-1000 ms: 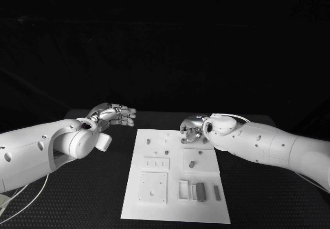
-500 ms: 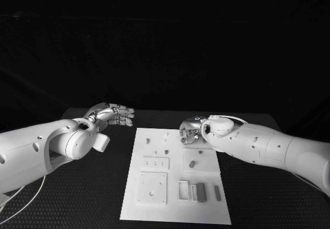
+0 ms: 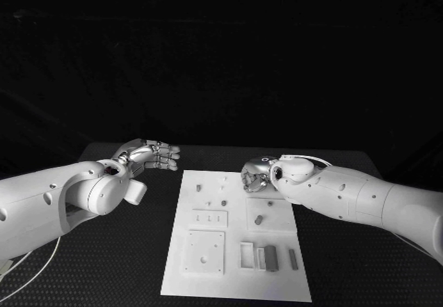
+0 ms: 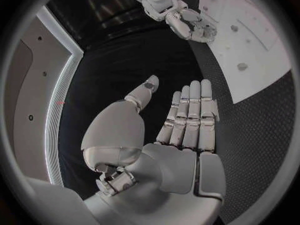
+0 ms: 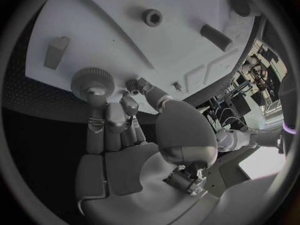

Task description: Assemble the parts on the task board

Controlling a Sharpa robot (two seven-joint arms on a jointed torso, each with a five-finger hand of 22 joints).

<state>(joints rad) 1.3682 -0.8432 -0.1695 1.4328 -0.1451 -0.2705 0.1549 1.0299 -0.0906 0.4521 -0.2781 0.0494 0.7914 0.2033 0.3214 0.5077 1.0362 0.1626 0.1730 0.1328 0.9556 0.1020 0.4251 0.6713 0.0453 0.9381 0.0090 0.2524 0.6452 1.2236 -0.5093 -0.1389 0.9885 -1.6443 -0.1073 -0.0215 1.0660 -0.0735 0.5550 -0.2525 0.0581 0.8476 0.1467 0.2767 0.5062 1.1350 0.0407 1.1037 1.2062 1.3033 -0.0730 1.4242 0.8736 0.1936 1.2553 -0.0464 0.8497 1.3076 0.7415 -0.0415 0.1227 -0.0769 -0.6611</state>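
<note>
Reaching for a small ridged round part (image 5: 92, 81) with fingertips and thumb, your right hand (image 3: 256, 175) hovers over the far right corner of the task board (image 3: 231, 281). You have no grip on the part yet, so any nudge could make it roll away across the board. Your left hand (image 3: 148, 155) hangs flat, fingers pressed together and empty, just beside the board's far left corner.

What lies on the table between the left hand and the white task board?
Nothing: in the head view only bare black table separates the silver left hand from the white rectangular task board; the left wrist view shows the same.
</note>
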